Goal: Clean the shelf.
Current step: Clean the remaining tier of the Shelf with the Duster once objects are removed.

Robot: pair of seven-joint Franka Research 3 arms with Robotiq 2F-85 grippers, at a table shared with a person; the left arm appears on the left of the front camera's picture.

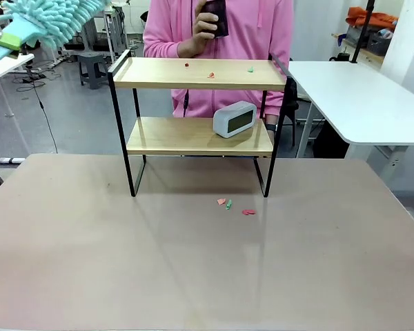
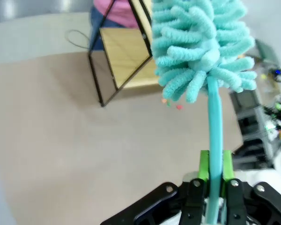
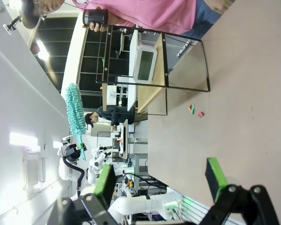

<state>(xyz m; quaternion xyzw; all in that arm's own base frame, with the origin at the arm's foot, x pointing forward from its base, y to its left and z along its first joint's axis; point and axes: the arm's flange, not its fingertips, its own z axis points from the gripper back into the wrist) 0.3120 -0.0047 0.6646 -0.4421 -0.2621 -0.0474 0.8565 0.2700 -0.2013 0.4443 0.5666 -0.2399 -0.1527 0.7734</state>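
The shelf (image 1: 193, 73) stands upright on the beige worktop (image 1: 193, 276), toward its far side, with its legs down on the surface. Three small scraps lie on the shelf's top board: a red one (image 1: 187, 65) toward its left end, a pinkish one (image 1: 211, 75) near its middle and a green one (image 1: 250, 69) toward its right end. A white clock (image 1: 234, 118) sits on the shelf's lower board, right of centre. More scraps (image 1: 229, 204) in pink, green and red lie on the worktop just in front of the shelf. Directly behind the shelf stands a person in a pink hoodie (image 1: 262, 27), with a hand (image 1: 201, 29) holding a dark cup (image 1: 217, 14) above the top board. A fluffy teal duster (image 1: 52, 17) hangs in the air up and to the left of the shelf, well apart from it. The left fingers (image 2: 203, 165) are clamped on its thin handle (image 2: 214, 122). The right fingers (image 3: 214, 172) stand wide apart with nothing between them, over the worktop on the near side of the shelf.
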